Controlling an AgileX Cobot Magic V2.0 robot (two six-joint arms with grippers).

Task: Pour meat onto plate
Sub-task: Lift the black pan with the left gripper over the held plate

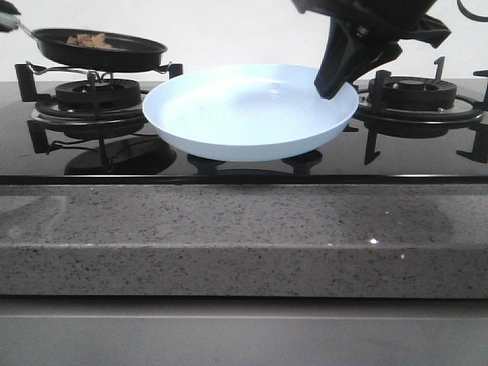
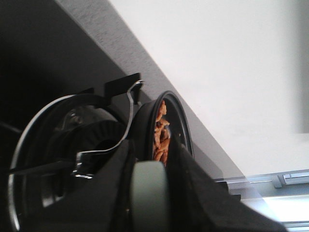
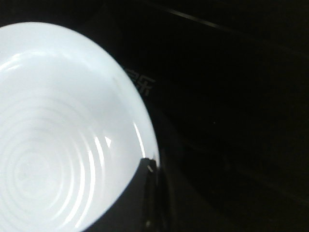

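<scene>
Meat (image 1: 90,40) heaped in black frying pan (image 1: 103,50), raised above left burner (image 1: 97,97), well apart from right tool (image 1: 329,90) and not yet over plate (image 1: 252,114). Left tool (image 2: 149,193) closed around grey pan handle (image 2: 149,191), seen from its wrist camera with pan edge-on just ahead and reddish pieces (image 2: 161,133) showing inside the rim. Right tool clamped on plate rim at its near side, one finger over the inner lip, plate lifted and held clear of dark glass hob (image 1: 244,164), extending away from right tool toward the pan. Grey stone worktop (image 1: 244,236) in front, bare of task items. Risks from here, judged only: pouring before pan lip sits over plate centre, scattering thin pieces onto hob or burner grate; tilting too fast, sending the loose heap out in one slide and over the shallow far rim; pan edge knocking the plate, a single-edge pinch on a glossy rim offering little resistance to twist, so possible slip or droop away from right tool; handle rotating within left tool during the tilt, spoiling aim. Safer with pan brought close above plate centre first, then a slow tilt.
</scene>
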